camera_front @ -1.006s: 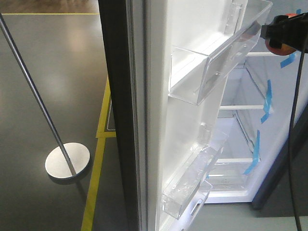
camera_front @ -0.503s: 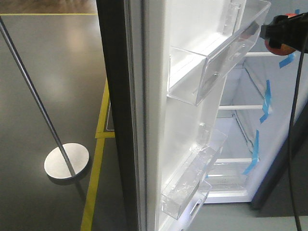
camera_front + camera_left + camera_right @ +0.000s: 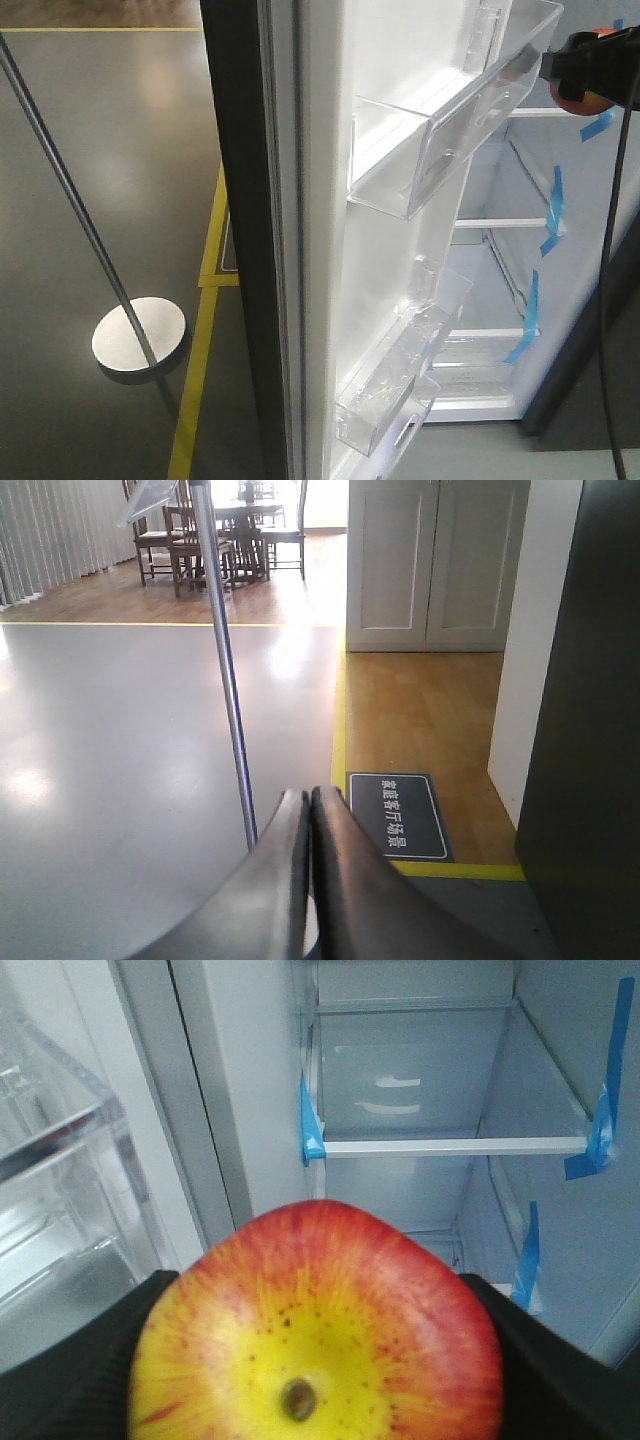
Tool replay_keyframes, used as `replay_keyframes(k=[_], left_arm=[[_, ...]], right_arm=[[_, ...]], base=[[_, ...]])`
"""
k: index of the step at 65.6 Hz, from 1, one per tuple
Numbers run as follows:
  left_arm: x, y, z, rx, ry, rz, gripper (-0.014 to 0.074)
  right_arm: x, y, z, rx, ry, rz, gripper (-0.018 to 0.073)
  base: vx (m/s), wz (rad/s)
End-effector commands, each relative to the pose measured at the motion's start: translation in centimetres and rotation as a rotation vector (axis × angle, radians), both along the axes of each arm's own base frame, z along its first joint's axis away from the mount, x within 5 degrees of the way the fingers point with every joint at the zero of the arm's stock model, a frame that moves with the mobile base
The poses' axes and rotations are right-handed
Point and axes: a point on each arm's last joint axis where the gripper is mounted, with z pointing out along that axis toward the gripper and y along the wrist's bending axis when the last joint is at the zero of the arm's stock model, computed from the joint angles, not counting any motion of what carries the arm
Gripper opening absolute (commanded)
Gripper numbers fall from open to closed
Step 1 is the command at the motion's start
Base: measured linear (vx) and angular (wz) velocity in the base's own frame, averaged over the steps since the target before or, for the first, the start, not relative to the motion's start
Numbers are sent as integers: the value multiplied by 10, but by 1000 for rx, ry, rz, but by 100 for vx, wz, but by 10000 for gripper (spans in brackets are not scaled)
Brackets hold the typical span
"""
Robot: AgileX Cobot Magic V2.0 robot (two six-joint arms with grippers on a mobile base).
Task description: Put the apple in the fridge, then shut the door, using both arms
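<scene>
The red and yellow apple [image 3: 315, 1330] fills the lower part of the right wrist view, clamped between the black fingers [image 3: 70, 1360] of my right gripper [image 3: 315, 1360]. In the front view that gripper [image 3: 590, 65] holds the apple [image 3: 568, 96] at the top right, in front of the open fridge [image 3: 500, 300], level with its upper shelf. The white shelves [image 3: 450, 1145] with blue tape strips lie ahead of the apple. The door [image 3: 330, 250] stands wide open, its clear bins [image 3: 420, 160] facing the fridge. My left gripper [image 3: 308, 805] is shut and empty, over the floor outside the door.
A metal pole [image 3: 70, 200] on a round base [image 3: 138, 335] stands on the grey floor left of the door. Yellow floor tape [image 3: 205, 330] runs beside it. A dark floor sign [image 3: 398, 815] lies ahead of the left gripper. The door's dark outer face [image 3: 590, 730] is to its right.
The view has shifted very slightly. The right gripper holds the apple at the same spot before the fridge.
</scene>
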Motion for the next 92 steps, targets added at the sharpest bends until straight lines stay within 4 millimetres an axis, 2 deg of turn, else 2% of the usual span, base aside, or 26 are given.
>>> replay_keyframes(k=[1, 92], left_arm=[[-1, -2, 13, 11, -99, -24, -6], [-1, -2, 13, 11, -99, -24, -6]], right_arm=[[-7, -1, 30, -7, -153, -9, 214], [-7, -1, 30, -6, -153, -9, 214]], base=[[0, 0], [0, 0]])
